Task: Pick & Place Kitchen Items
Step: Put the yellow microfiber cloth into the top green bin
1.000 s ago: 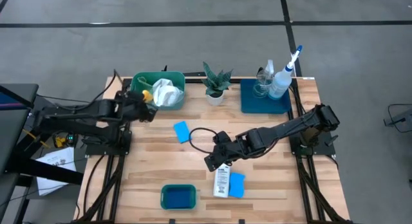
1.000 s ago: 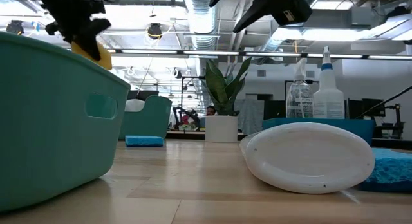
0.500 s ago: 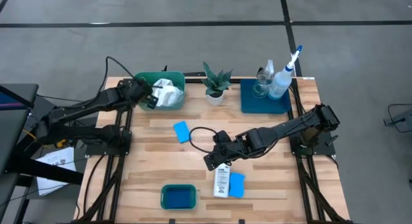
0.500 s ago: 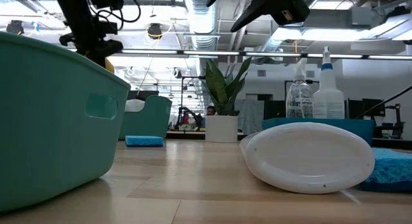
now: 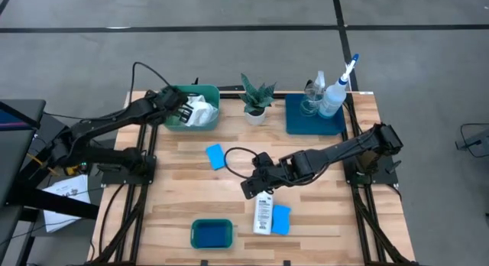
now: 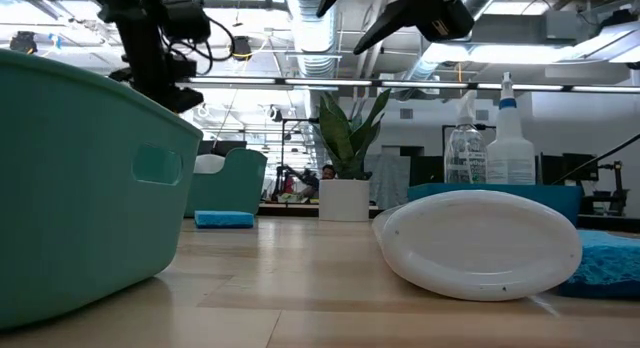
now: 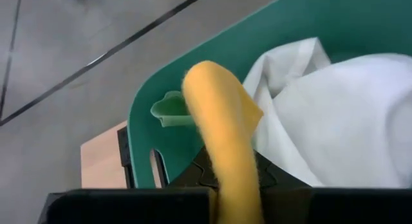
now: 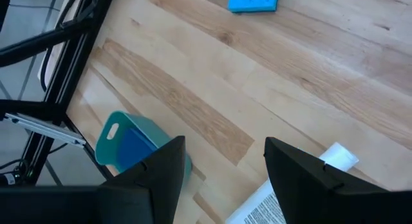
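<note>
My left gripper (image 5: 178,109) is shut on a yellow cloth (image 7: 222,121) over the left rim of the far green tub (image 5: 174,124), which holds a white cloth (image 7: 335,114). My right gripper (image 8: 225,176) hangs open above the table's middle. Just nearer than it, a small white bottle (image 5: 263,215) lies on its side. One blue sponge (image 5: 282,218) lies beside the bottle, another (image 5: 216,156) at mid-table. A white spray bottle with a blue trigger (image 5: 335,89) and a clear spray bottle (image 5: 313,95) stand on the dark blue tray (image 5: 296,122). My left gripper pinches the yellow cloth between its two fingers; the gripper's own body hides the place of contact. A bunched length of the cloth (image 7: 226,159) sticks out past the fingers. The fingers slant down toward the tub. The cloth is lifted clear above the tub's inside.
A small potted plant (image 5: 254,99) stands between the far tub and the tray. A second green tub (image 5: 212,222) with blue things in it stands at the near edge. A black cable (image 5: 241,155) loops over mid-table. Bare wood lies at the near left.
My left gripper, still shut on the yellow cloth, has swung from the tub's left side toward the table's far edge and right, and now stands over the tub's rim. My right gripper has kept still.
</note>
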You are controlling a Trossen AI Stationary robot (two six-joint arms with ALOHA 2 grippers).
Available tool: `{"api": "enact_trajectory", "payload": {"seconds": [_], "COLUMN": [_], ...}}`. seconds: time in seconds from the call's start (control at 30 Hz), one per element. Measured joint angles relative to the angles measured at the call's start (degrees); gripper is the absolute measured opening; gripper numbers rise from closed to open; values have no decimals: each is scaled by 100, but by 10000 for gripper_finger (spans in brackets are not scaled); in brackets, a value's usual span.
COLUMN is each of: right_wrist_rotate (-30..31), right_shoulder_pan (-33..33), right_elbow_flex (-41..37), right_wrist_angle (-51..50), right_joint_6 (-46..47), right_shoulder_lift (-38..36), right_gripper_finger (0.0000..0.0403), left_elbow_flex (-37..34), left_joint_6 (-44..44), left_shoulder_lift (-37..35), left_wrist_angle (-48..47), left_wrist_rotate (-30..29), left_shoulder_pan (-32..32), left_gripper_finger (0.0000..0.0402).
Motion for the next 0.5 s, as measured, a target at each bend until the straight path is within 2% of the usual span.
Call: {"api": "enact_trajectory", "payload": {"seconds": [0.17,0.5], "right_wrist_rotate": [2,22], "right_shoulder_pan": [-61,-148], "right_elbow_flex": [0,0], "right_wrist_angle": [120,123], "right_joint_6": [-6,-2], "right_shoulder_lift": [1,2], "right_gripper_finger": [205,205], "left_elbow_flex": [-2,-2], "left_joint_6": [-1,-1], "left_shoulder_lift": [381,1017], "left_wrist_angle": [224,441], "left_wrist_rotate": [147,79], "left_shoulder_pan": [154,160], "left_gripper_finger": [5,5]}}
